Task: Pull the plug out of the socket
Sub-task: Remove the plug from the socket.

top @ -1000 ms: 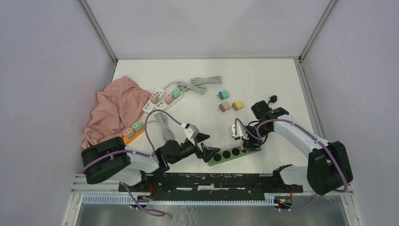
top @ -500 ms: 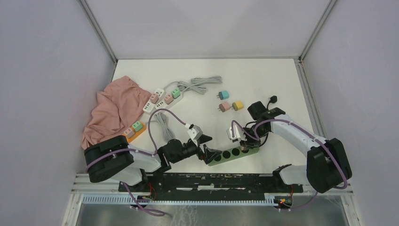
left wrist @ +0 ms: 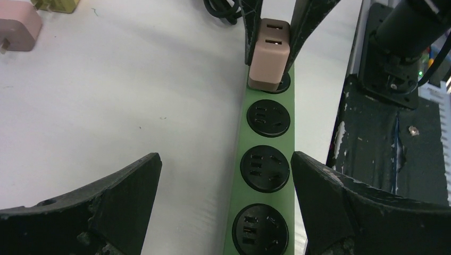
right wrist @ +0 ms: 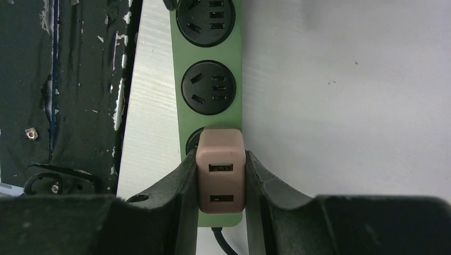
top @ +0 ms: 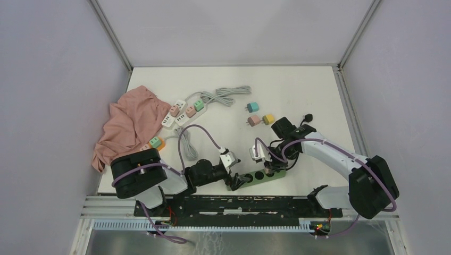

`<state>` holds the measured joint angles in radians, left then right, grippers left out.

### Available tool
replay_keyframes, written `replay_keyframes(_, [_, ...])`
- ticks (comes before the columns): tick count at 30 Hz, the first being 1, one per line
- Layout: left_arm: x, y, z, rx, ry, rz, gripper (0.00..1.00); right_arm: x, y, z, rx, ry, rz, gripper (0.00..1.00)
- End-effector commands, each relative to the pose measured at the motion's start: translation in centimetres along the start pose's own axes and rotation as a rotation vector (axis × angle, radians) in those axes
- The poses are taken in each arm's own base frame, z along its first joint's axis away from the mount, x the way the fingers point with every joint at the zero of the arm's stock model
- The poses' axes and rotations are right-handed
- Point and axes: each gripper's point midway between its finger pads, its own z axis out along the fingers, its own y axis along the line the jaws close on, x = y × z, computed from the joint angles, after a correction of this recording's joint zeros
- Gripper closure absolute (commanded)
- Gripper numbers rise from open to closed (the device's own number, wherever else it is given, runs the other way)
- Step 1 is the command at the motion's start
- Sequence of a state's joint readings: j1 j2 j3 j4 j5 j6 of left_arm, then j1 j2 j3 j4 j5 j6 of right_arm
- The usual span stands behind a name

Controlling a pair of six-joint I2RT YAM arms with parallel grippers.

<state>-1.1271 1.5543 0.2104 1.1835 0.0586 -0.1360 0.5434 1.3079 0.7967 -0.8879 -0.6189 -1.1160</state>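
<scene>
While the right jaws clamp the pink plug (right wrist: 220,170) and the left jaws gape, the unheld green strip (right wrist: 207,56) could lift too.

Four power strips (top: 178,113), one pink plug (right wrist: 220,170) in the green strip (top: 263,175), three loose adapters (top: 253,120), one pink cloth (top: 127,125)

Left end effector (left wrist: 224,159) spread wide, right end effector (right wrist: 220,172) clamped tight

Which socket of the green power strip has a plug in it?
The end socket, under the pink plug that the right gripper clamps. The other three sockets on the green power strip show bare black faces.
</scene>
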Motion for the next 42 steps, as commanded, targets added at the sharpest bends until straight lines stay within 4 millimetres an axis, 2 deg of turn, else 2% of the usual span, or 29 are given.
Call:
replay_keyframes(1, [-1.4, -0.2, 1.1, 0.001, -0.053, 0.148, 0.02, -2.3, -1.2, -0.2, 0.026, -0.041, -0.021, 1.0])
replay_keyframes(7, [0.5, 0.1, 1.3, -0.013, 0.02, 0.189, 0.03, -2.4, -1.2, 0.0, 0.024, -0.032, -0.026, 1.0])
replay_keyframes(12, [2.1, 0.6, 2.4, -0.026, 0.096, 0.189, 0.11, -2.4, -1.2, 0.2, 0.019, -0.024, -0.028, 1.0])
replay_keyframes(16, [2.0, 0.4, 2.8, -0.018, 0.092, 0.177, 0.12, -2.3, -1.2, 0.2, 0.022, -0.019, -0.025, 1.0])
replay_keyframes(20, [1.0, -1.1, 2.3, 0.055, 0.057, 0.175, 0.11, -2.2, -1.5, 0.2, 0.029, -0.013, -0.018, 1.0])
replay_keyframes(27, [0.4, -2.9, 1.7, 0.156, 0.054, 0.171, 0.1, -2.0, -3.3, -0.4, 0.125, 0.023, 0.013, 1.0])
replay_keyframes(33, [2.1, -1.5, 2.0, 0.098, 0.117, 0.211, 0.11, -2.2, -3.8, -0.7, 0.161, 0.02, 0.014, 1.0])
replay_keyframes(38, [3.2, -0.2, 1.2, 0.037, 0.129, 0.243, 0.12, -2.3, -3.8, -0.9, 0.167, 0.012, 0.012, 1.0])
replay_keyframes(40, [3.3, -0.1, 1.3, 0.036, 0.127, 0.243, 0.16, -2.3, -3.7, -0.7, 0.157, 0.012, 0.015, 1.0])
replay_keyframes(42, [3.4, 0.0, 1.5, 0.03, 0.132, 0.24, 0.27, -2.2, -3.6, -0.6, 0.151, 0.014, 0.019, 1.0])
